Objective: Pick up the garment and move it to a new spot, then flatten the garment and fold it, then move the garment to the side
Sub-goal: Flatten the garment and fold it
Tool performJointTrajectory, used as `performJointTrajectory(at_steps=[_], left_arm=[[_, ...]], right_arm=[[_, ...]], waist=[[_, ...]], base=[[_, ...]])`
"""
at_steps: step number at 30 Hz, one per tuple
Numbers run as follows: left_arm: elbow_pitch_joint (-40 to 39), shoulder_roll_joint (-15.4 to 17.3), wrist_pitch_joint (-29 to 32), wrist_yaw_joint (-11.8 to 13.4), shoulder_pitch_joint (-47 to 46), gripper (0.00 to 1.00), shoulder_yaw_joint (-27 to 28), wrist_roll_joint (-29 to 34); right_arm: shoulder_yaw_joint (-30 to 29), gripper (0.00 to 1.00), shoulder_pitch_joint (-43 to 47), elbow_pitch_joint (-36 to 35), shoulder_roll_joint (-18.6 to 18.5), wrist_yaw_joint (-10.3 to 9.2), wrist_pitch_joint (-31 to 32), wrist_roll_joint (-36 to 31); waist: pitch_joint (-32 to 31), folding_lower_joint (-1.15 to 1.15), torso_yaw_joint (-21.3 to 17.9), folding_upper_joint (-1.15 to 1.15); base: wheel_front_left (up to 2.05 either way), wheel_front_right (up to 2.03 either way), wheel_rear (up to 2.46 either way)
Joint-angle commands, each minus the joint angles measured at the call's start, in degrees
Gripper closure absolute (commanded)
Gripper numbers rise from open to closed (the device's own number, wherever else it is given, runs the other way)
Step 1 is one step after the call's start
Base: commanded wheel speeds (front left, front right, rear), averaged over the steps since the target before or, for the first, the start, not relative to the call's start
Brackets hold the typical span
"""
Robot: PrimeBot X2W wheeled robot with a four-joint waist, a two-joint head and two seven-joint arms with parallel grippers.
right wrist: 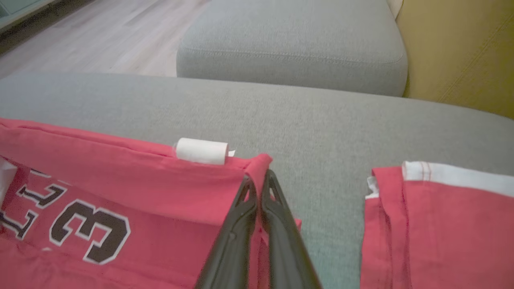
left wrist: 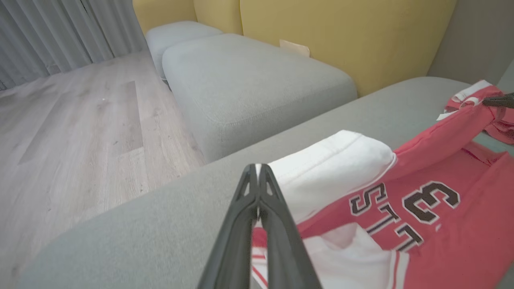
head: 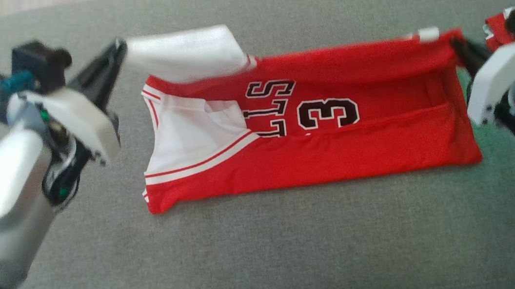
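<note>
On grey cushion (head: 272, 260), red jersey (head: 319, 166) lies part-folded. Left pincer (head: 120, 47) is clamped on its white shoulder, right pincer (head: 457, 45) on red hem corner, far edge lifted. Best to keep edge taut & arms level, then lay it evenly onto near edge.

Grey ottomans (left wrist: 249, 80) on pale wood floor (left wrist: 80, 120) (yellow upholstery (left wrist: 341, 36) behind).
</note>
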Motion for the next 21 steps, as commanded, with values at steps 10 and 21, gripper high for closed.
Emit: performJointTrajectory(at_steps=[10,21], left_arm=[[-16.1,11.3,9.8,-0.3,7.9,1.0,-2.8,-5.8],[-21.7,14.5,15.2,1.6,12.9,1.0,-5.5,-8.0]], right_arm=[[2.6,1.0,9.9,-8.5,-5.8,-0.05,9.3,5.7],[2.0,1.0,15.0,-14.0,-8.3,-0.05,16.8,6.8]], waist=[[-3.9,0.0,0.6,0.0],[-4.7,0.0,-0.3,0.0]], base=[[0.0,0.0,0.0],[0.0,0.0,0.0]])
